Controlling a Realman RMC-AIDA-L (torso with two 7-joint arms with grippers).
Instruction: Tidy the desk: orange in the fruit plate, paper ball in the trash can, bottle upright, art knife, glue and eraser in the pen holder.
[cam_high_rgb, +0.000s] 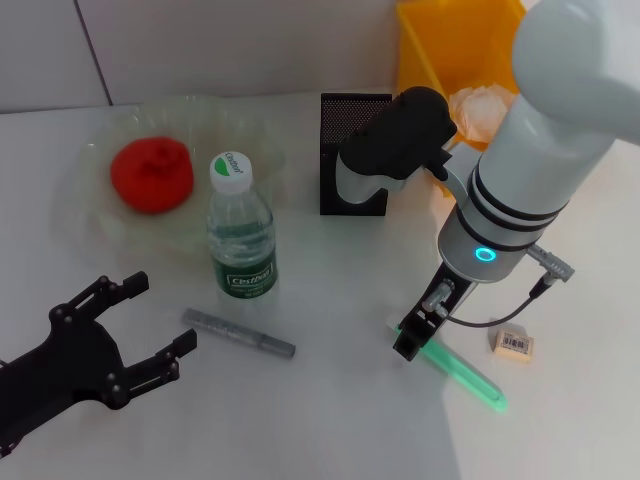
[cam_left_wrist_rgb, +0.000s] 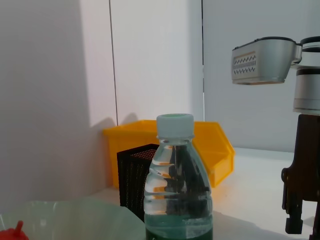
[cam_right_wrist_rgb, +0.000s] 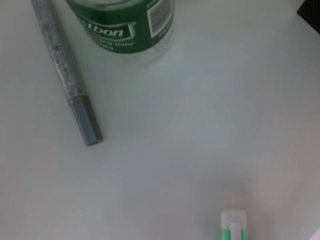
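The right gripper (cam_high_rgb: 412, 338) is down at the desk (cam_high_rgb: 330, 400), its dark fingers at the white-tipped end of the art knife; whether they pinch the stick or stand spread cannot be told. The thick white arm above it reaches forward and bends down steeply, a ring light glowing on its wrist. The left gripper (cam_high_rgb: 150, 335) hovers low at the near left with its black fingers spread, holding nothing.

The art knife is a translucent bright green stick lying flat; the wrist view shows only its white tip (cam_right_wrist_rgb: 233, 225). The glue is a slim grey glittery stick lying between the two grippers, just in front of the bottle (cam_high_rgb: 240, 232), which stands upright, clear plastic with a green label and white cap. The bumpy red-orange orange (cam_high_rgb: 151, 174) sits in the fruit plate (cam_high_rgb: 85, 215), a pale green glass dish with a ruffled rim. The black mesh pen holder (cam_high_rgb: 340, 130) is partly hidden by the arm's dark joint. The crumpled paper ball (cam_high_rgb: 480, 112) lies in the yellow plastic trash can (cam_high_rgb: 440, 40), both partly covered by the arm. The small beige eraser (cam_high_rgb: 512, 343) with its barcode sleeve lies just right of the art knife.
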